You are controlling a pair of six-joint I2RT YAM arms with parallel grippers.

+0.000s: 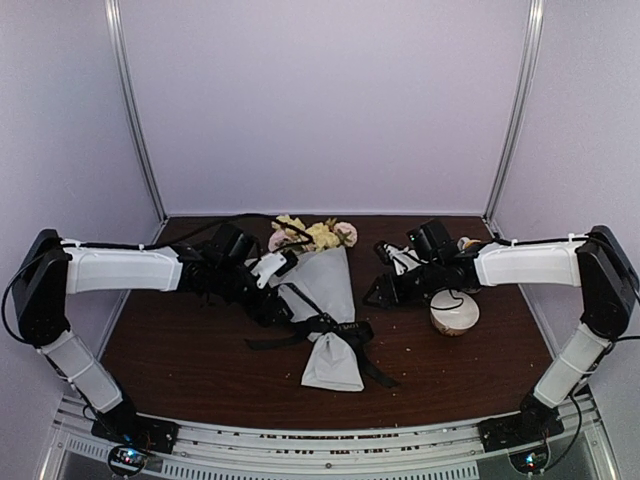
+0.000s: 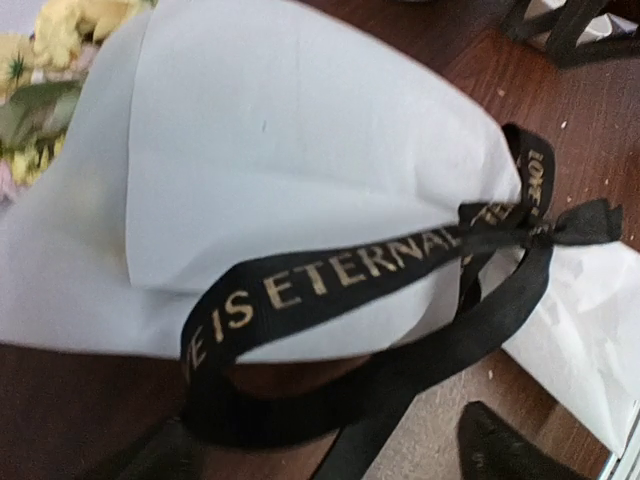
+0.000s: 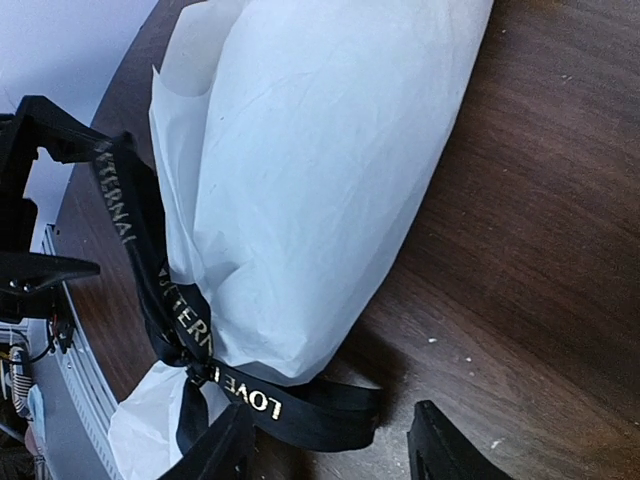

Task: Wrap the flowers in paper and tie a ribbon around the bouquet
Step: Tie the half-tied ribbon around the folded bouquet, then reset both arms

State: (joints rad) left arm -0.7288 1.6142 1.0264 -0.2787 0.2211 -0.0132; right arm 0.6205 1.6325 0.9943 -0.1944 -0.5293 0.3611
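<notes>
Lighting: soft, even, diffuse. Shadow: dim band under the paper (image 3: 330, 180). Left wrist view: slightly blurred; flowers (image 2: 60, 40) out of focus.

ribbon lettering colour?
Gold capitals on the black ribbon; clearest in the left wrist view.

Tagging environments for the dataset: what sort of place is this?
Probably a lab robot cell: plain pale walls on metal posts enclose a dark wooden table, with an aluminium rail at its near edge.
</notes>
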